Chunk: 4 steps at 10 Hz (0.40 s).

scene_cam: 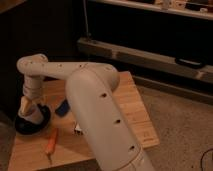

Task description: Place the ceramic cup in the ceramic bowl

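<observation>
The white ceramic cup [34, 115] stands inside the black ceramic bowl [20, 127] at the left edge of the wooden table [131, 112]. My gripper [26, 105] hangs from the wrist just above and left of the cup, close to its rim. Whether it still touches the cup is unclear. The big white arm crosses the view from the lower right and hides the middle of the table.
A blue sponge [62, 107] lies right of the bowl. An orange carrot-like object [51, 143] lies near the table's front edge. A small pale object [78, 129] peeks out beside the arm. Dark cabinets and a metal rail stand behind.
</observation>
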Motion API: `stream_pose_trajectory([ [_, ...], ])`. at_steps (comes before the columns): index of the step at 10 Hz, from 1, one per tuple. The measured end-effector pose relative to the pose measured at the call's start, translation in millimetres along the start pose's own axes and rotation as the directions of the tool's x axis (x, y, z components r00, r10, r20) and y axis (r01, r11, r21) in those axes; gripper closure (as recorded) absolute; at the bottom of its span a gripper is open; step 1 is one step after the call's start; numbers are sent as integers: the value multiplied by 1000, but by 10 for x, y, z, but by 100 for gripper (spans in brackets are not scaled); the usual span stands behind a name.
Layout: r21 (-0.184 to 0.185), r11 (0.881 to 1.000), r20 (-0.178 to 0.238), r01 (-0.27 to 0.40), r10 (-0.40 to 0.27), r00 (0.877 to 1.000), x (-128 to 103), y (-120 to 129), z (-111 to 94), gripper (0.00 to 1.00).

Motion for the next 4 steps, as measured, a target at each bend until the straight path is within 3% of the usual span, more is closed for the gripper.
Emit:
stream_pose_trajectory([
  [4, 0, 1000, -3, -1, 1, 1000, 5, -5, 15, 20],
])
